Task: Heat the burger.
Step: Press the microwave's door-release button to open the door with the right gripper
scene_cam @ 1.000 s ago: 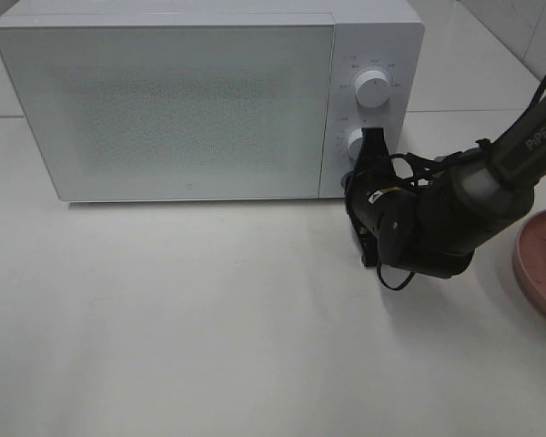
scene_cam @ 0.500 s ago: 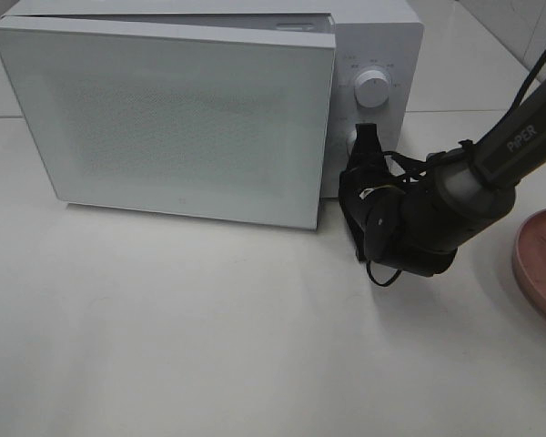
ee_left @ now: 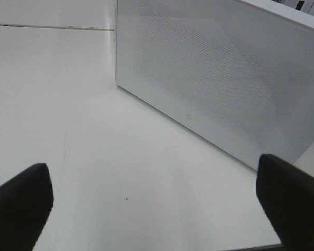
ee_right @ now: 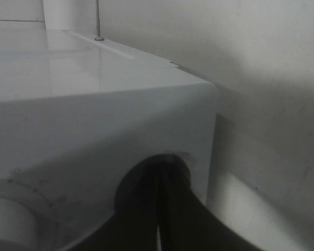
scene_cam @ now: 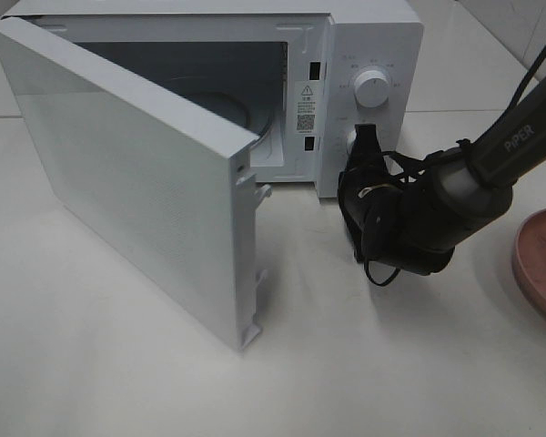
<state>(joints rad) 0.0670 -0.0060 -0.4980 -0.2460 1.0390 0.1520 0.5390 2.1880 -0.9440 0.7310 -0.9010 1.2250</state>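
Note:
The burger is out of view in every frame. The white microwave [scene_cam: 375, 36] stands at the back of the table with its door [scene_cam: 136, 173] swung wide to the left, showing the dark cavity [scene_cam: 200, 91]. My right gripper [scene_cam: 365, 137] is shut, its tips against the lower control on the panel, just below the upper dial [scene_cam: 371, 88]. In the right wrist view the closed fingertips [ee_right: 159, 178] press into a round recess in the microwave's face [ee_right: 94, 104]. My left gripper [ee_left: 154, 209] is open and holds nothing, low over the table and facing the door's outer side [ee_left: 225, 78].
A pink round plate [scene_cam: 541, 264] lies at the right edge of the table. The open door's free edge [scene_cam: 246, 264] juts toward the table's middle. A bare white tabletop [scene_cam: 364, 364] stretches in front.
The microwave door has swung from shut to wide open toward the left. My right gripper has stayed shut at the lower control, shifting only slightly.

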